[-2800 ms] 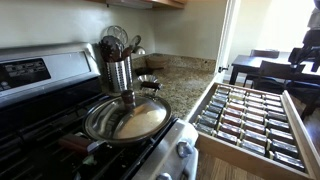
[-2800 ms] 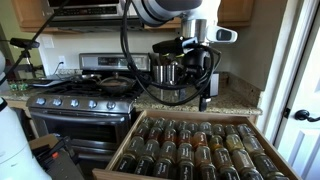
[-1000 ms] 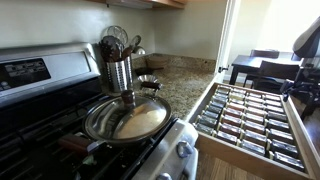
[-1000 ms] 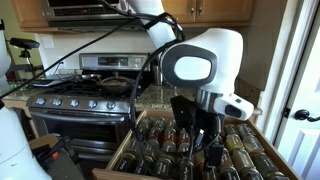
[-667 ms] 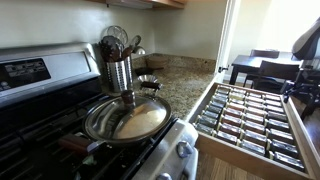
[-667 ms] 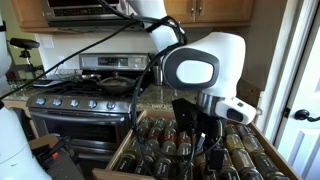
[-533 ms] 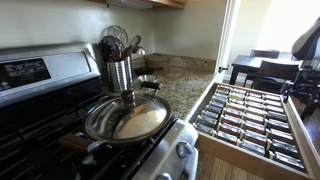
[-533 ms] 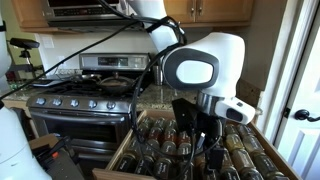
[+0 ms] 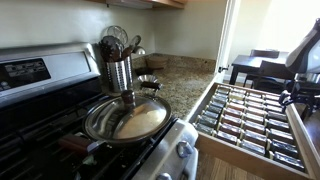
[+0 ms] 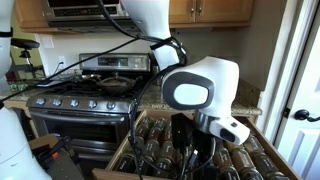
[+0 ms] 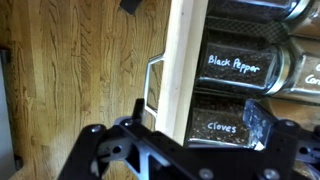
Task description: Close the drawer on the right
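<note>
Stove [image 10: 85, 100]: on the left in both exterior views, with a lidded pan [image 9: 125, 118] on its burners.
Floor [image 11: 70, 70]: wooden boards, left of the drawer's front in my wrist view.
Drawer [image 9: 250, 115]: right of the stove and pulled out, with tilted rows of silver-lidded spice jars [image 11: 240, 65] inside. I read "Black Pepper" and "Cloves".
Pincer [image 11: 200, 118]: jaws spread wide, fingers [image 11: 262, 115] on either side of the pale front panel [image 11: 185, 50], holding nothing. I cannot tell whether they touch it.
Arm [image 10: 200, 85]: bent low over the drawer.
</note>
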